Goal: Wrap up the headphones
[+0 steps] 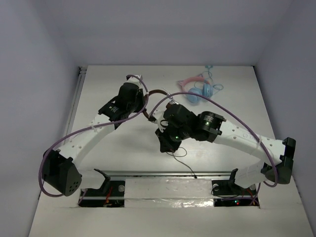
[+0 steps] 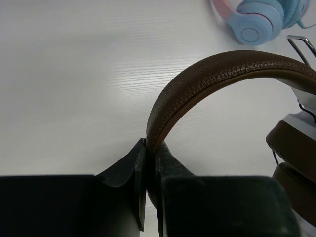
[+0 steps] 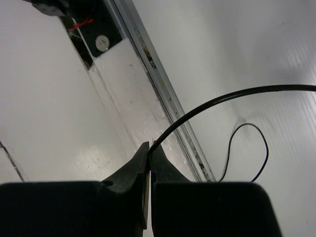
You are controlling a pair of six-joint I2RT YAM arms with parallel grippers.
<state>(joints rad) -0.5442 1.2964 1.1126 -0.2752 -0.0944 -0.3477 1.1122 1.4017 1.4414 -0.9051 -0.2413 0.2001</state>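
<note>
The headphones' brown headband [image 2: 222, 69] arches up from my left gripper [image 2: 150, 148], which is shut on its middle. Its silver-and-brown earcups [image 2: 296, 143] hang at the right edge of the left wrist view. In the top view the headband [image 1: 157, 92] shows between the two wrists, with my left gripper [image 1: 144, 112] at its left side. My right gripper [image 3: 150, 145] is shut on the thin dark cable [image 3: 222, 98], which curves away to the right and forms a loop on the table. In the top view my right gripper [image 1: 165, 144] points toward the near edge, and the cable [image 1: 183, 159] trails below it.
Smaller pink-and-light-blue headphones [image 1: 200, 89] lie at the back of the table, also in the left wrist view [image 2: 256, 19]. A metal rail [image 3: 168, 94] runs along the table's near edge, close under my right gripper. White walls enclose the table.
</note>
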